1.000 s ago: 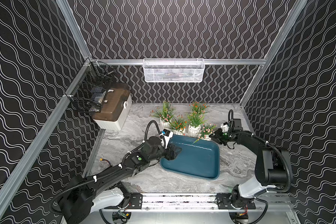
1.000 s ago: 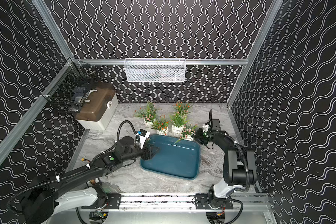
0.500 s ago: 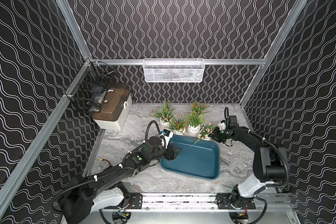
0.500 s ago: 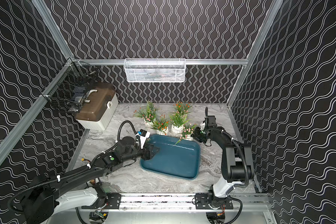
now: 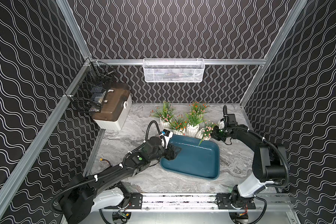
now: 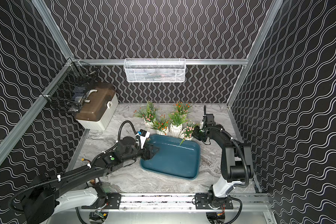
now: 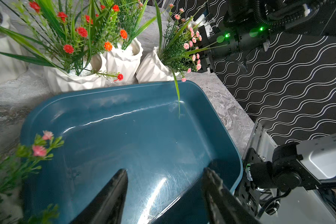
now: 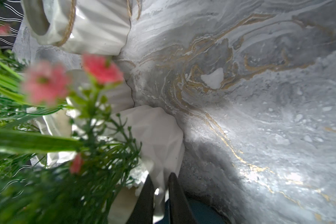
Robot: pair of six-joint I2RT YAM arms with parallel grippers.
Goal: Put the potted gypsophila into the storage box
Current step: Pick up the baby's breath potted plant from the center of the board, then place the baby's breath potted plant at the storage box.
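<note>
The right hand (image 8: 161,177) is clamped tight on a pink-flowered gypsophila pot (image 8: 155,131). In the right wrist view you can see the white pot wall pinched between the two dark fingers (image 8: 177,195). In both top views that hand (image 5: 214,134) comes in low from the right side, and the pot (image 5: 206,137) looks tipped toward it. The pot sits on the marble surface (image 5: 235,161) just behind the far right corner of the storage box (image 5: 198,161). It's outside the box, though one long leaf (image 7: 177,97) droops over the rim. Can't tell if the base has left the surface.

The left hand (image 7: 166,170) is spread wide with nothing between its fingers, hanging over the left end of the teal storage box (image 7: 144,135), as both top views show (image 6: 153,150).

The other pots (image 5: 192,129) stand bunched together on the surface right behind the box's far edge. They carry a mix of pink and orange-red blossoms, and none of them is in the box. A blurry pink sprig (image 7: 37,147) pokes into the left wrist view too.

Further out, a white ribbed bin with a brown lid (image 5: 111,110) sits in the far left corner. A black wire basket (image 5: 89,89) hangs on the wall above it, and a white mesh basket (image 5: 173,70) hangs on the back wall.
</note>
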